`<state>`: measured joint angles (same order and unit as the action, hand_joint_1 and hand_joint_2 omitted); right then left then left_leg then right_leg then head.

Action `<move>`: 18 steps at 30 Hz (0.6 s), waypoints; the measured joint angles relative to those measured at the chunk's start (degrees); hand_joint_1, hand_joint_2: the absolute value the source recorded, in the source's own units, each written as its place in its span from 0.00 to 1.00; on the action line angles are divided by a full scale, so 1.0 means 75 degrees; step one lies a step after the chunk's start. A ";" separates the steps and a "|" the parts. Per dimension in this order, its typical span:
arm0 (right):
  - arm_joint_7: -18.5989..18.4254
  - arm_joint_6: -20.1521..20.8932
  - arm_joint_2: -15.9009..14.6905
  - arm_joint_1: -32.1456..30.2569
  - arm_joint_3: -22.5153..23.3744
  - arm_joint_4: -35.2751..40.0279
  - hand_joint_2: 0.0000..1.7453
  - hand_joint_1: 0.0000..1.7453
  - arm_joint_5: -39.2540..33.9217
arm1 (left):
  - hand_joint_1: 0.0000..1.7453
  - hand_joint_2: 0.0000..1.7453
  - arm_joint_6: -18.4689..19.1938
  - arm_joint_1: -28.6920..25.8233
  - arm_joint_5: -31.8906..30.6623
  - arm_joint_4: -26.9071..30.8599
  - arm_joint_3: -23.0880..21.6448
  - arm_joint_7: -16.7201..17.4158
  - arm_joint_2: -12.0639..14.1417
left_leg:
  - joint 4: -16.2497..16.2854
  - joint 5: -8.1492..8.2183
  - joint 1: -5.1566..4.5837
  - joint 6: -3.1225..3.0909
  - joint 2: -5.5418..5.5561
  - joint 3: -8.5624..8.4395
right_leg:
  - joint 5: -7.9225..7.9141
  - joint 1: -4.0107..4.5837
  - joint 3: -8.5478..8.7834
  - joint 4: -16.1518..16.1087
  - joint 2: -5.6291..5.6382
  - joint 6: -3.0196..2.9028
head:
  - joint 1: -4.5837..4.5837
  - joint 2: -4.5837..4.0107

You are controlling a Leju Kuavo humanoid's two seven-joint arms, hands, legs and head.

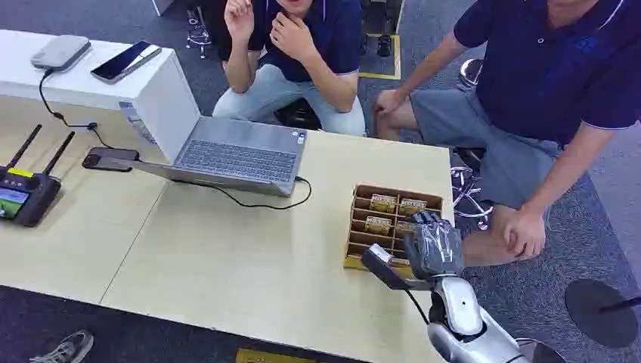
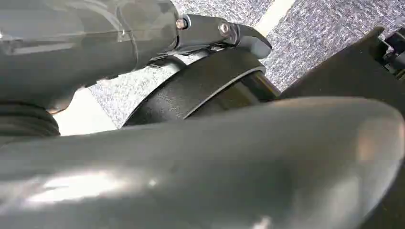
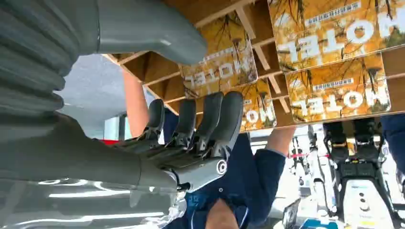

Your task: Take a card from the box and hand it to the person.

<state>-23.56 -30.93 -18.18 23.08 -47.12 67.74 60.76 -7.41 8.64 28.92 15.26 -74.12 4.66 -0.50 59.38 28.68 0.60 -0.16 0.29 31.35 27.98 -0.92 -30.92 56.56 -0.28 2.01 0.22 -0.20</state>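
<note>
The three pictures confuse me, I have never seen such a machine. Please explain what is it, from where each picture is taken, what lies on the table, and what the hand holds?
It is a humanoid robot. The head view looks down on a wooden table. The other two come from cameras at its wrists. On the table lie a laptop, a phone, a controller and a box with yellow cards. The right hand hovers at the box, its fingers near the cards, holding nothing yet. The left hand is too close to judge. Two people sit opposite.

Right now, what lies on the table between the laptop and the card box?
In the head view, a black cable loops from the laptop there; otherwise bare tabletop up to the box.
</note>
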 joint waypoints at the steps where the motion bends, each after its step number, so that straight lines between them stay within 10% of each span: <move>1: -0.0003 -0.0017 0.0003 0.0000 0.0000 -0.0023 1.00 0.51 -0.0018 | 0.00 0.00 0.0000 0.0000 -0.0009 -0.0003 0.0000 0.0000 0.0000 | 0.0000 0.0000 0.0000 0.0000 0.0000 0.0000 | 0.0000 0.0000 0.0000 0.0000 0.0000 0.0000 | 0.0003 0.0000; 13: 0.0009 -0.0122 0.0035 0.0010 0.0000 -0.0216 1.00 0.51 -0.0102 | 0.00 0.00 0.0000 0.0000 -0.0009 -0.0003 0.0000 -0.0003 0.0000 | 0.0000 0.0000 0.0000 0.0000 0.0000 -0.0001 | 0.0000 0.0000 0.0000 0.0000 0.0000 0.0000 | 0.0003 0.0000; 18: 0.0009 -0.0122 0.0061 0.0009 0.0000 -0.0271 1.00 0.72 -0.0102 | 0.00 0.00 0.0000 0.0000 -0.0009 -0.0003 0.0000 0.0000 0.0000 | 0.0000 0.0000 0.0000 0.0000 0.0000 -0.0001 | 0.0000 0.0000 0.0001 0.0000 0.0000 0.0000 | 0.0003 0.0000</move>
<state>-23.50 -31.85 -17.73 23.14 -47.12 65.70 60.00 -7.41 8.64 28.85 15.23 -74.12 4.66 -0.50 59.38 28.68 0.60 -0.16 0.29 31.34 27.98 -0.92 -30.91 56.56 -0.28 2.01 0.24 -0.20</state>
